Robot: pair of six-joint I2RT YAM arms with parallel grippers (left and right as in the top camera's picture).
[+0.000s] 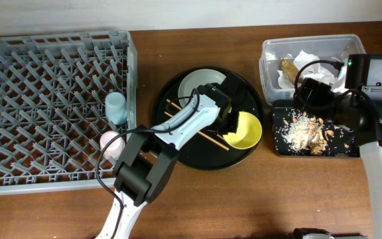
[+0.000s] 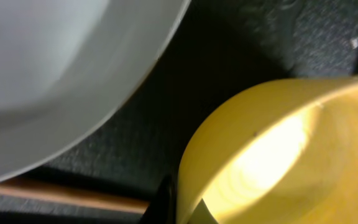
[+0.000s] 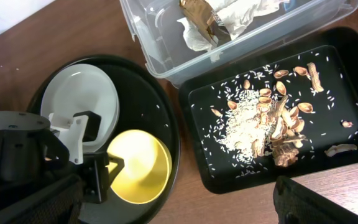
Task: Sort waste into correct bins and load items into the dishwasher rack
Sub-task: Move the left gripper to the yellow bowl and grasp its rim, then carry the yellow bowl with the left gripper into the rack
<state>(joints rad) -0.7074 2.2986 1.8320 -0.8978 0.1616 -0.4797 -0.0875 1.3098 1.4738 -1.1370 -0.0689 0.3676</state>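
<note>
Pinching the yellow bowl (image 1: pixel 245 130) by its rim at the right edge of the round black tray (image 1: pixel 204 158), the left claw (image 1: pixel 229 123) is clenched, seemingly to lift it.

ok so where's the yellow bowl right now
In the overhead view the yellow bowl sits on the right side of the round black tray, beside the plate, left tool closed on its rim.

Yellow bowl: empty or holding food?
Empty: the yellow bowl sits upright on the round black tray, its inside bare in the right wrist view.
</note>
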